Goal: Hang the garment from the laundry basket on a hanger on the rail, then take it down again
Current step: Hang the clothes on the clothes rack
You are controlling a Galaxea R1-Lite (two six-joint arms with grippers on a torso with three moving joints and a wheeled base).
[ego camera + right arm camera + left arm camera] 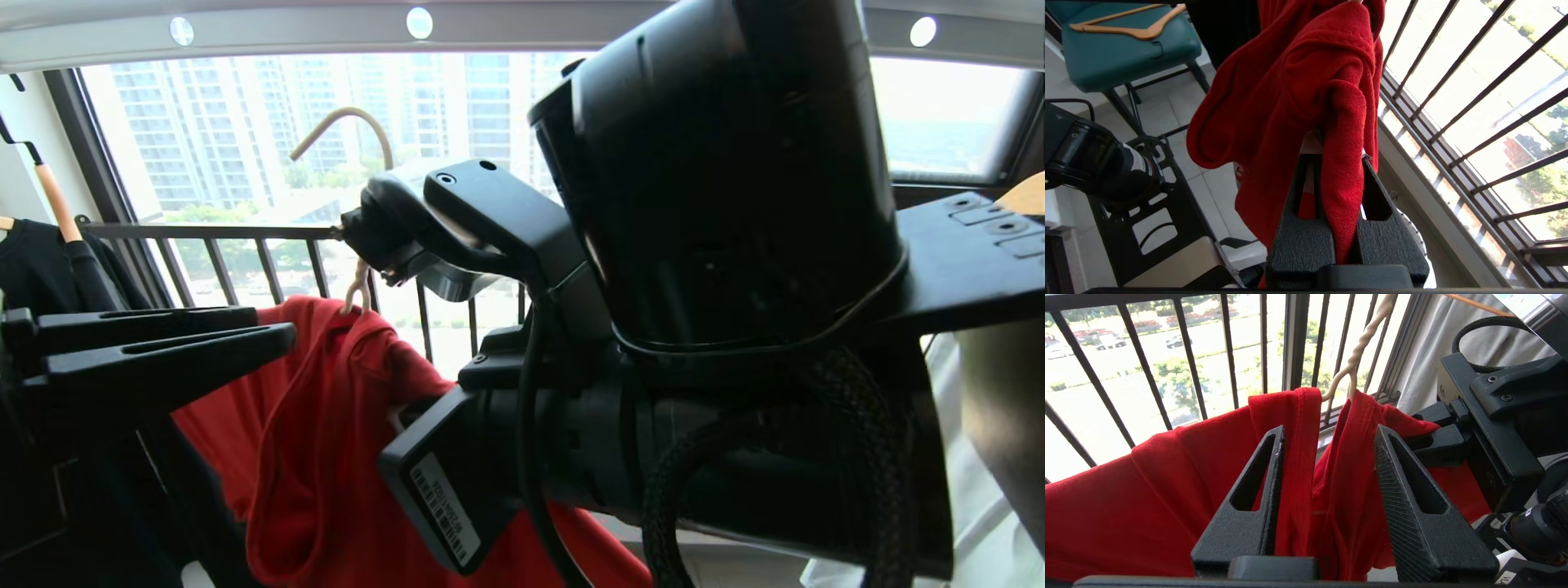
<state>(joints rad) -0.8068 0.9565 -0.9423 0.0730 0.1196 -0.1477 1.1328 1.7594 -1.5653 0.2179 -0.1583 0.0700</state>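
Observation:
The red garment (326, 457) hangs on the cream wire hanger (343, 118). The hanger's twisted neck (1357, 351) rises out of the collar, and its hook stands below the grey rail (326, 33), apart from it. My left gripper (1329, 428) is open at the collar, with folds of red cloth hanging loose between its fingers (277, 327). My right gripper (1336, 155) is shut on a fold of the garment (1306, 81) just beside the neck. The right arm fills the middle of the head view. A sliver of the laundry basket's white rim (1417, 237) shows behind a right finger.
The dark barred window railing (245, 233) runs close behind the garment. A black garment (41, 261) hangs at the far left and white fabric (980, 506) at the right. Below, a wooden hanger (1126, 24) lies on a teal chair (1126, 57).

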